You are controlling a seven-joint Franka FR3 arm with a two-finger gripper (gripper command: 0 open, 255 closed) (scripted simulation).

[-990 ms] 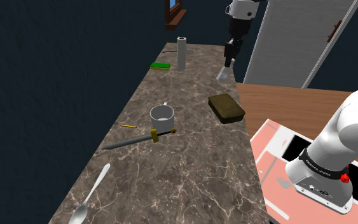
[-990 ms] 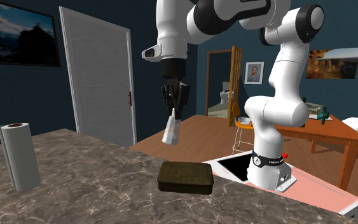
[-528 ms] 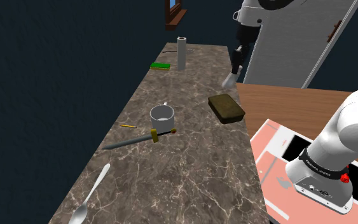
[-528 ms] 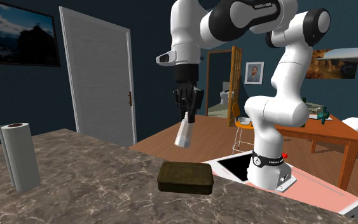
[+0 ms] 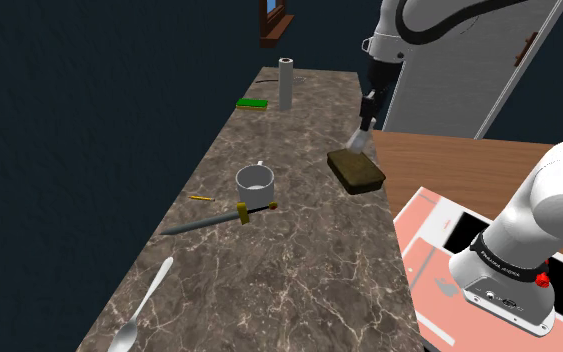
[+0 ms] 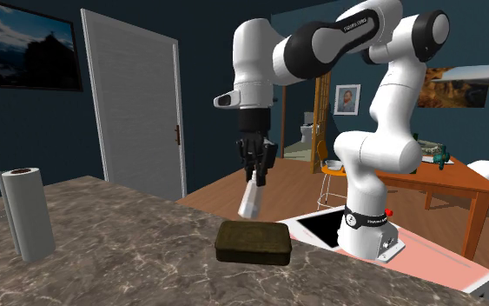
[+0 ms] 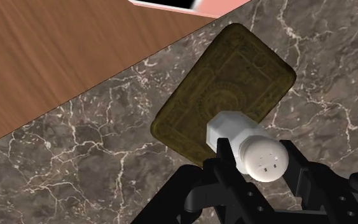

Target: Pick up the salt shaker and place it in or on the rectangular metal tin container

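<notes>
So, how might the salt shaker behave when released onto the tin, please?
The white salt shaker, clasped by the gripper, looks rigid. Tall, narrow and hanging tilted, it may well tip, then roll off the flat tin.

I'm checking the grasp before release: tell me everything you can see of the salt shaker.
The salt shaker is plain white, with a faceted body and a rounded cap pierced by small holes. The black gripper clasps it just below the cap between both fingers. It hangs tilted in the air, base downward, over one end of the dark olive tin, not touching it.
</notes>
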